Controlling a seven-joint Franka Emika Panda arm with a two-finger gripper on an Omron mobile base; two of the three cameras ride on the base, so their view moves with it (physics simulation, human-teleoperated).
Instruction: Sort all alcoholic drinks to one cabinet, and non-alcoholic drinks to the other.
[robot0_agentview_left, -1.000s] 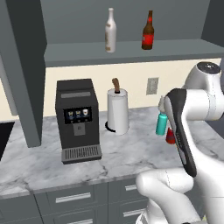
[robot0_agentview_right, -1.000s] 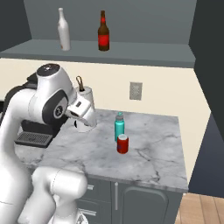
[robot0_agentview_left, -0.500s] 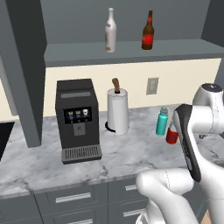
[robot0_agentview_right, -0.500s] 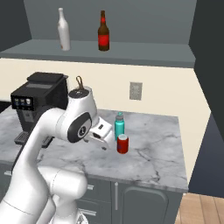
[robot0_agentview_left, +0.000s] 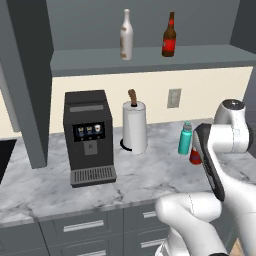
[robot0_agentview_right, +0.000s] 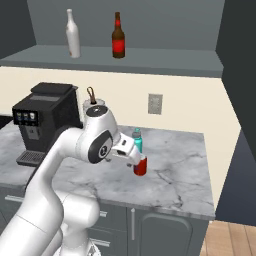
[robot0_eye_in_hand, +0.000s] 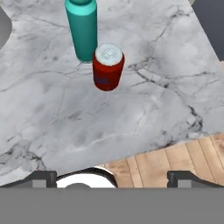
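On the open overhead cabinet's shelf stand two alcoholic drinks: a cream-white bottle and a dark brown bottle with a red label. On the marble counter stand the teal bottle and, just in front of it, the red soda can. My gripper hovers low beside the can, pointing at it. It is open with nothing between its fingertips.
A black coffee machine and a white paper-towel roll stand left of the drinks. The counter's right and front edges drop to a wood floor. Grey drawers run below. A dark cabinet panel hangs at the left.
The arm has swung down and to the right, bringing the hand from near the paper-towel roll to beside the red can. The drinks have not moved. The gripper stays open.
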